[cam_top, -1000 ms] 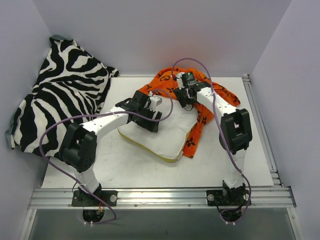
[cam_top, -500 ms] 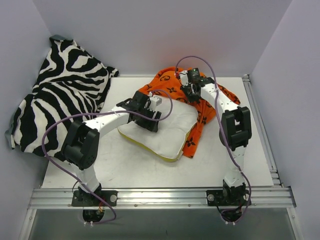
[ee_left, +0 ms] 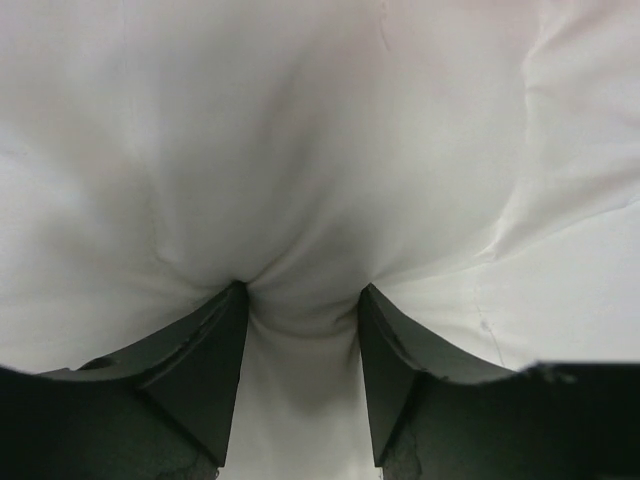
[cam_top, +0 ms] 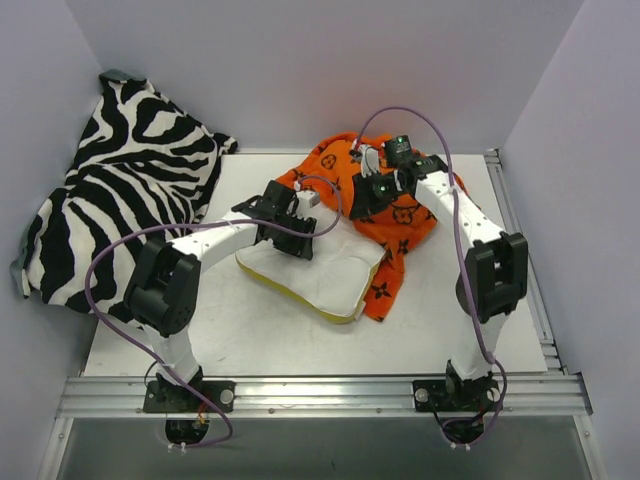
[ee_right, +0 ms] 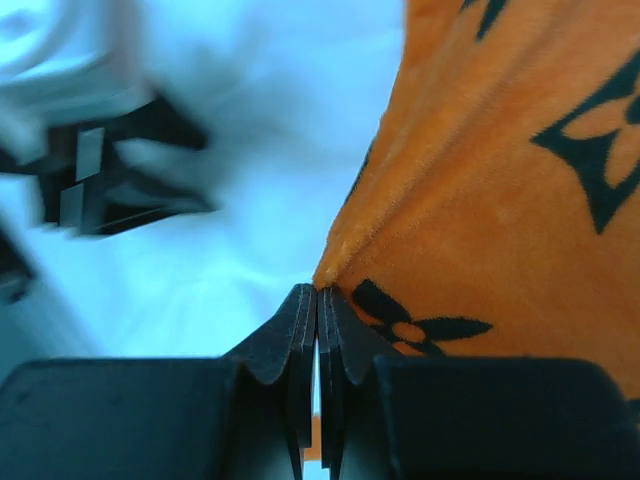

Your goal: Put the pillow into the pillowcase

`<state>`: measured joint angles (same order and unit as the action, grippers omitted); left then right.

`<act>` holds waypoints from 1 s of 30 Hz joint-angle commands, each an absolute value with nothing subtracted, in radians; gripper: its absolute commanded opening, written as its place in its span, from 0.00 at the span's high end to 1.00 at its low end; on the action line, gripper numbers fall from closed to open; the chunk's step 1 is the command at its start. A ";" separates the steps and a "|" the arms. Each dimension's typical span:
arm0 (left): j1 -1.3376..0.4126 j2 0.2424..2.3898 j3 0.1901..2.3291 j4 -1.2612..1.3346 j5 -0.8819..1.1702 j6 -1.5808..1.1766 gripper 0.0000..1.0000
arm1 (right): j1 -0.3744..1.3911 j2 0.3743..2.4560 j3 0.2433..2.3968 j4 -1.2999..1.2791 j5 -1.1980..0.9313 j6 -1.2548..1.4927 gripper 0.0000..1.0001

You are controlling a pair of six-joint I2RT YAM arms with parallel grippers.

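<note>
The white pillow (cam_top: 335, 275) with yellow piping lies mid-table, its far right part under the orange pillowcase (cam_top: 405, 215). My left gripper (cam_top: 298, 240) presses down into the pillow's far left part. In the left wrist view the left gripper (ee_left: 300, 295) pinches a puckered fold of the pillow (ee_left: 300, 150) between its fingers. My right gripper (cam_top: 358, 205) holds the pillowcase's edge lifted over the pillow. In the right wrist view the right gripper (ee_right: 317, 292) is shut, with the rim of the pillowcase (ee_right: 500, 180) caught at its tips and the pillow (ee_right: 250, 220) blurred below.
A large zebra-striped cloth (cam_top: 120, 190) is heaped against the left wall and back corner. The white table (cam_top: 250, 340) is bounded by walls on three sides and a metal rail (cam_top: 320, 385) at the near edge. Purple cables loop above both arms.
The right gripper shut on the pillowcase's edge and drew it up and over the pillow while its arm swung right. The left jaws narrowed onto the pillow's fabric.
</note>
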<state>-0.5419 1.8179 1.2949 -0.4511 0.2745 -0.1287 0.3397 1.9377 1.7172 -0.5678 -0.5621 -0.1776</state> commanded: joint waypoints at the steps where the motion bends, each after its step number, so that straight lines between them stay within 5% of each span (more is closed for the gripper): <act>1: -0.517 1.847 1.295 -0.359 0.307 -0.195 0.48 | 0.431 1.801 1.593 -0.667 -1.032 0.078 1.00; 4: -0.506 1.832 1.276 -0.331 0.317 -0.213 0.51 | 0.451 1.773 1.435 -0.604 -1.071 0.133 1.00; 11: -0.500 1.730 1.210 -0.310 0.394 -0.178 0.52 | 0.333 1.979 1.448 -0.647 -0.855 0.092 1.00; 16: -0.454 1.605 1.225 -0.437 0.408 -0.092 0.26 | 0.336 1.990 1.444 -0.785 -0.646 -0.087 1.00; 21: -0.307 1.601 1.276 -0.525 0.348 -0.019 0.18 | 0.265 1.933 1.480 -0.802 -0.537 -0.250 1.00; 25: -0.236 1.728 1.302 -0.517 0.328 0.060 0.20 | 0.265 1.959 1.583 -0.831 -0.462 -0.363 1.00; 27: -0.247 1.787 1.305 -0.517 0.447 0.078 0.28 | 0.265 1.986 1.624 -0.842 -0.424 -0.380 1.00; 30: -0.325 1.873 1.304 -0.517 0.586 0.049 0.41 | 0.264 1.988 1.738 -0.899 -0.457 -0.396 0.80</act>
<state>-0.2409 1.8042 1.2896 -0.4820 0.4107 0.0196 0.2646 1.9923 1.6527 -0.7998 -0.5026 -0.3157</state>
